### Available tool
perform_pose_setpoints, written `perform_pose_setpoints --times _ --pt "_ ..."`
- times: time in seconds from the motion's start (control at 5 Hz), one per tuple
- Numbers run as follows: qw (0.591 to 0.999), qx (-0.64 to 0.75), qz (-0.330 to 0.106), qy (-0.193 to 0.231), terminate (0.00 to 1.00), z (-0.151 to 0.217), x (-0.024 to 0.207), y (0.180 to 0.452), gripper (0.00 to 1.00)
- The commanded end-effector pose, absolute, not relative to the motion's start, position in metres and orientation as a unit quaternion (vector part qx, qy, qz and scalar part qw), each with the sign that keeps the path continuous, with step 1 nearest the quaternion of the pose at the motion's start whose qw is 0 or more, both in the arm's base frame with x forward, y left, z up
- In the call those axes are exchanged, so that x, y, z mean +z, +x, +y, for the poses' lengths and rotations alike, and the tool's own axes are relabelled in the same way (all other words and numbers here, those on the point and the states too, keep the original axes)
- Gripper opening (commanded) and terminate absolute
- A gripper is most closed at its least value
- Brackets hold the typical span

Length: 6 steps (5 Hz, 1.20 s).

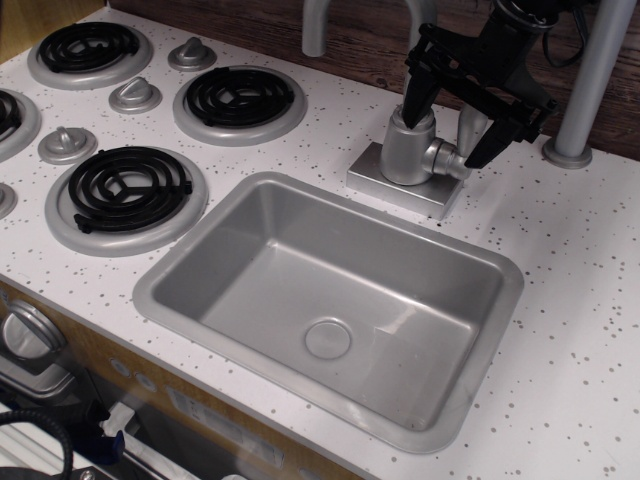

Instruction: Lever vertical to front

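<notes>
The lever (471, 124) is a small silver-grey paddle that stands upright on a short side stub (452, 160) at the right of the faucet base (410, 150). My black gripper (455, 125) comes down from the upper right, with its jaws spread wide. The left finger (419, 95) is over the faucet column and the right finger (495, 135) is just to the right of the lever. The lever stands between the fingers, close to the right one; I cannot tell whether it touches. Part of the paddle is hidden by the gripper.
The grey sink basin (190, 260) lies in front of the faucet. The curved faucet spout (318, 28) rises at the back. A grey pole (588, 90) stands at the right. Stove burners (128, 188) and round knobs (135, 95) fill the left side.
</notes>
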<state>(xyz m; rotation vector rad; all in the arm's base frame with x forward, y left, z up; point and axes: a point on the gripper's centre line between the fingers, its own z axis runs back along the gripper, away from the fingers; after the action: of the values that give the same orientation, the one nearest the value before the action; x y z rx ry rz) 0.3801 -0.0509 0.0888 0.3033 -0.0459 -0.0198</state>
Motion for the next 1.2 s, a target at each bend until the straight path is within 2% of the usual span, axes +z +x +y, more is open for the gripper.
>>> perform_pose_setpoints --times 0.0,0.2,0.6,1.0 --pt "0.988 -0.010 -0.023 0.151 0.00 -0.051 0.089 0.380 1.00" --pt "0.985 -0.002 -0.065 0.161 0.00 -0.052 0.104 0.386 1.00" --pt "0.971 0.002 -0.176 0.162 0.00 -0.056 0.117 0.408 1.00" --pt "0.968 -0.013 -0.194 0.157 0.00 -0.049 0.115 0.433 1.00"
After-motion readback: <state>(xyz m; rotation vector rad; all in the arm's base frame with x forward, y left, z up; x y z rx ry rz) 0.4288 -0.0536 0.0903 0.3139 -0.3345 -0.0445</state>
